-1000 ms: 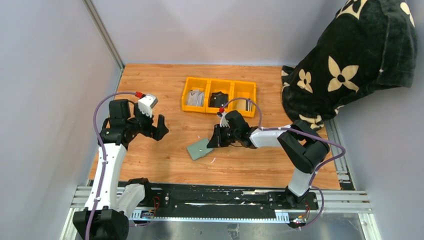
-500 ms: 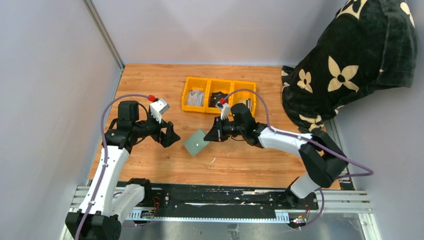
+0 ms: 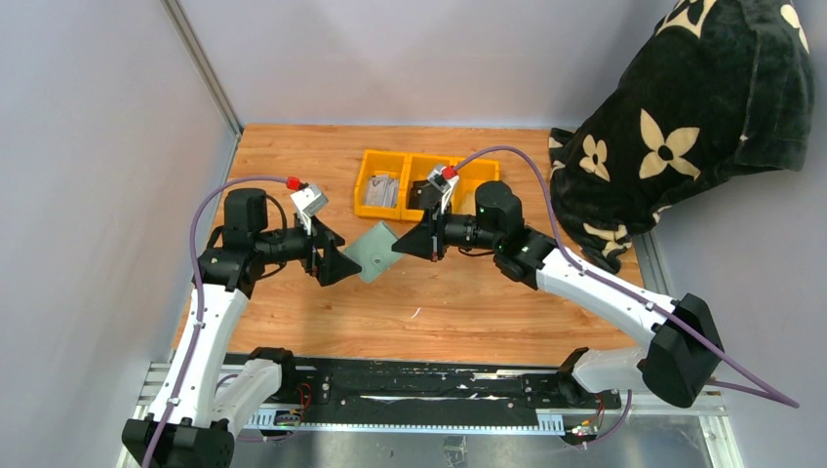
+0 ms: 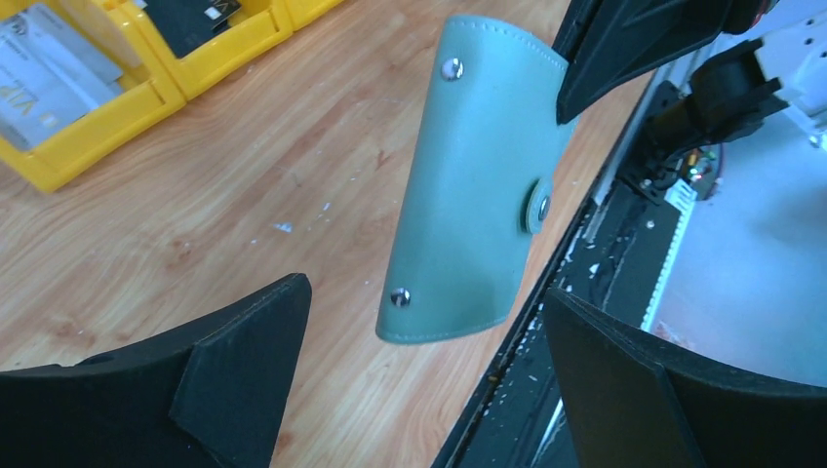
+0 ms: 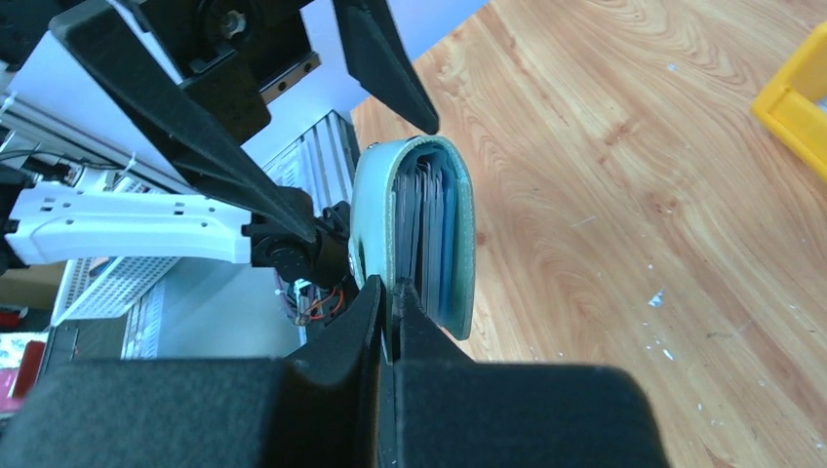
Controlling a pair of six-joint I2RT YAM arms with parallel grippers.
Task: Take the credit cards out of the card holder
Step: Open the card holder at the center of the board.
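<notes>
The sage-green card holder [image 3: 375, 250] hangs above the wooden table, folded, with its snap studs facing the left wrist camera [image 4: 483, 195]. My right gripper [image 3: 400, 248] is shut on one cover flap of it [image 5: 392, 292]. Grey and blue credit cards [image 5: 429, 229] show edge-on inside the holder [image 5: 458, 244]. My left gripper [image 3: 341, 265] is wide open, its fingers [image 4: 254, 341] level with the holder's lower end and apart from it [image 4: 421, 292]. More cards [image 3: 380, 190] lie in the yellow bin's left compartment.
A yellow three-compartment bin [image 3: 390, 216] stands behind the holder, a black object [image 3: 424, 193] in its middle compartment. A black floral cloth [image 3: 683, 117] bulks at the right back. Grey walls enclose the table; a black rail [image 3: 419, 390] runs along the near edge.
My right gripper closed on the card holder, lifted it off the table and carried it back and left. My left arm swung right towards it, still open.
</notes>
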